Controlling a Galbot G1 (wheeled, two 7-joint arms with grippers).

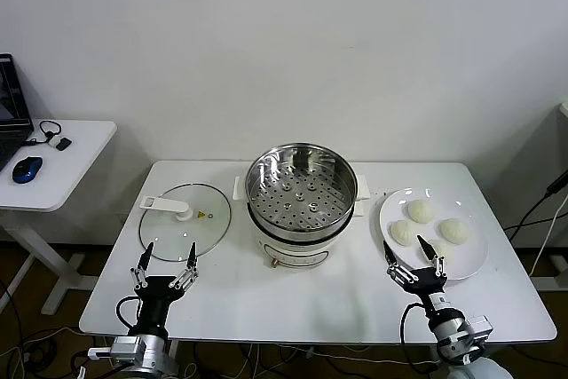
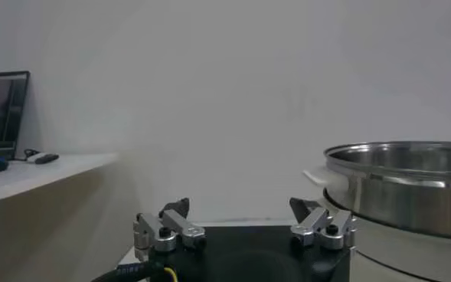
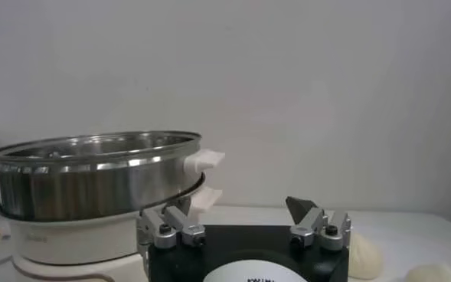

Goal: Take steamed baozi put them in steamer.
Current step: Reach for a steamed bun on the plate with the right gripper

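Several cream-white baozi [image 1: 420, 211] lie on a white plate [image 1: 468, 259] at the table's right; one of them is partly hidden behind my right gripper. The steel steamer [image 1: 302, 193] stands uncovered mid-table, its perforated tray bare. My right gripper [image 1: 414, 256] hovers open and empty at the plate's near left edge. In the right wrist view the right gripper [image 3: 240, 207] faces the steamer [image 3: 95, 172], and two baozi [image 3: 363, 257] show low beside it. My left gripper [image 1: 165, 260] waits open near the front left edge, and the left wrist view shows that left gripper [image 2: 239, 208] with the steamer [image 2: 397, 184] off to one side.
A flat glass lid [image 1: 185, 222] with a white handle lies left of the steamer, just beyond my left gripper. A separate white side desk [image 1: 62, 161] at the far left carries a laptop and a blue mouse [image 1: 27, 169]. A wall rises behind the table.
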